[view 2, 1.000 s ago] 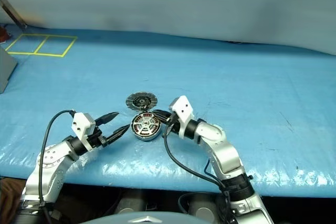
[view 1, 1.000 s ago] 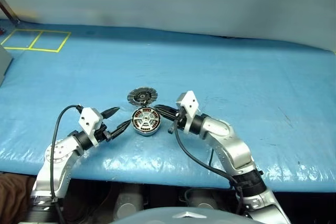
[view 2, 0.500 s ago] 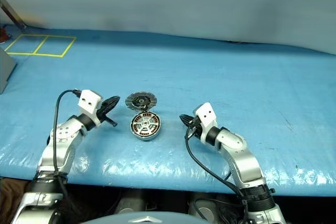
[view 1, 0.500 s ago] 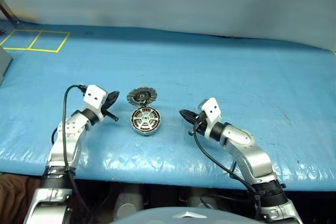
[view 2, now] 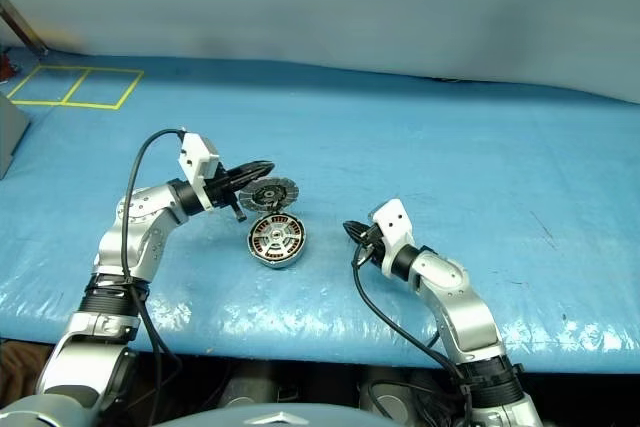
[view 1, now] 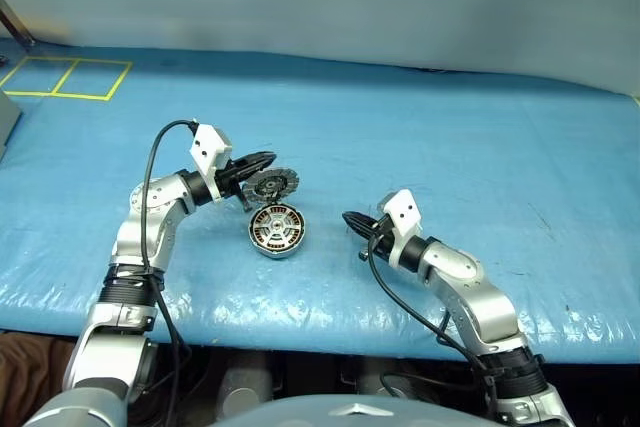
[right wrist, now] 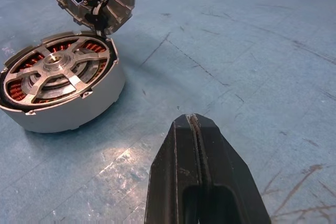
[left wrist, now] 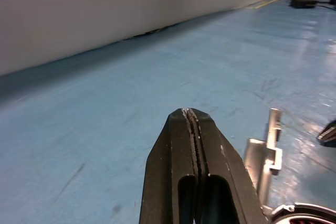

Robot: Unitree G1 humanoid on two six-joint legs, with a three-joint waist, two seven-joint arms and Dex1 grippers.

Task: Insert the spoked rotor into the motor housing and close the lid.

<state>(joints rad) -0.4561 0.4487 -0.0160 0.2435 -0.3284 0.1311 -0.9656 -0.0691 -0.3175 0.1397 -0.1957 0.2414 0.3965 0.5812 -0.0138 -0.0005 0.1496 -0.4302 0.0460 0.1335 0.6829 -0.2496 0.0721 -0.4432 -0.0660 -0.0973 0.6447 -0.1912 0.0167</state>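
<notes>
Spoked rotor [right wrist: 58, 74] seated in motor housing [right wrist: 68, 111], lid [view 1: 271, 183] tilted open behind, left fingers [left wrist: 191, 129] closed empty, right fingers [right wrist: 194, 137] closed empty.

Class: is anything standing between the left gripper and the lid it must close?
Nothing visible does: the shut left gripper is right by the lid, which stands tilted open over the motor housing.

Blue-covered table [view 1: 450, 137]: motor housing [view 1: 275, 230] sits on it, lid [view 1: 272, 183] at its far edge, yellow tape squares [view 1: 65, 77] far left.
</notes>
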